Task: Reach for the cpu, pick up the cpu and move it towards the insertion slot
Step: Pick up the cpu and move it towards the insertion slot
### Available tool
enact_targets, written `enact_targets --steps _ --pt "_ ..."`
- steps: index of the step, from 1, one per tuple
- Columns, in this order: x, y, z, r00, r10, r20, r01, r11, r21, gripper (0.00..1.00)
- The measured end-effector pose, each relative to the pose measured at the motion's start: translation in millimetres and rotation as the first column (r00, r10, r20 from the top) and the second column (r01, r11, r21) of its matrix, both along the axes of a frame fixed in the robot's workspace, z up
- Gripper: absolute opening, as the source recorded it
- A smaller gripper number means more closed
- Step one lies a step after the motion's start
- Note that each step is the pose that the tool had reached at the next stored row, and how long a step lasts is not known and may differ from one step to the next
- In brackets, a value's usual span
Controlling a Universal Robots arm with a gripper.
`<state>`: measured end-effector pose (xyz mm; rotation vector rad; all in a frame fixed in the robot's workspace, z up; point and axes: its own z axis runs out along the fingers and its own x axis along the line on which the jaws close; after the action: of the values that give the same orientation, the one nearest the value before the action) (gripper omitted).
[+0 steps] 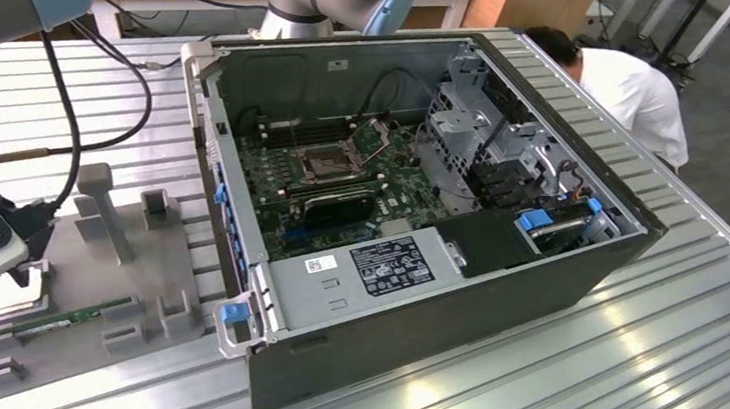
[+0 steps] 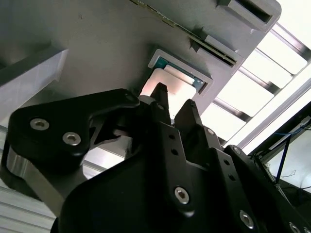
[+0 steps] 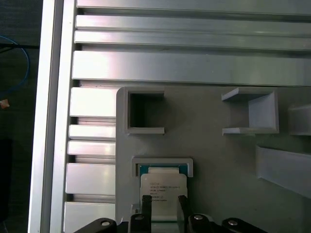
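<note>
The hand (image 3: 164, 204), fingers (image 3: 146, 211) narrowly parted, hovers just over the cpu (image 3: 163, 187) in its framed pocket on the grey fixture plate (image 3: 218, 155); the insertion slot (image 1: 329, 159) lies well apart, at the hand's two o'clock in the exterior view.

Exterior view: high and well back, looking steeply down on the bench (image 1: 675, 325), open computer case (image 1: 461, 324) central, grey fixture plate (image 1: 76, 287) at its eight o'clock. First wrist view: close, straight down on that plate past the claw (image 3: 164, 203). Second wrist view: closer still, slanting along the claw. Shared in both wrist views: the cpu (image 3: 163, 184) on the plate.
</note>
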<state>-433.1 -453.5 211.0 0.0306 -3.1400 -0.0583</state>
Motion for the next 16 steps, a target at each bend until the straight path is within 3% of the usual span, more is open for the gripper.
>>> enact_targets --steps 1,3,6,10,16 --pt "0.0 0.0 0.0 1.0 0.0 0.0 0.0 1.0 0.0 0.35" --pt "0.0 0.0 0.0 1.0 0.0 0.0 0.0 1.0 0.0 0.47" --pt "0.0 0.0 -0.1 1.0 0.0 0.0 0.0 1.0 0.0 0.53" --pt "0.0 0.0 -0.1 1.0 0.0 0.0 0.0 1.0 0.0 0.71" --pt "0.0 0.0 -6.4 1.0 0.0 0.0001 0.0 1.0 0.0001 0.71"
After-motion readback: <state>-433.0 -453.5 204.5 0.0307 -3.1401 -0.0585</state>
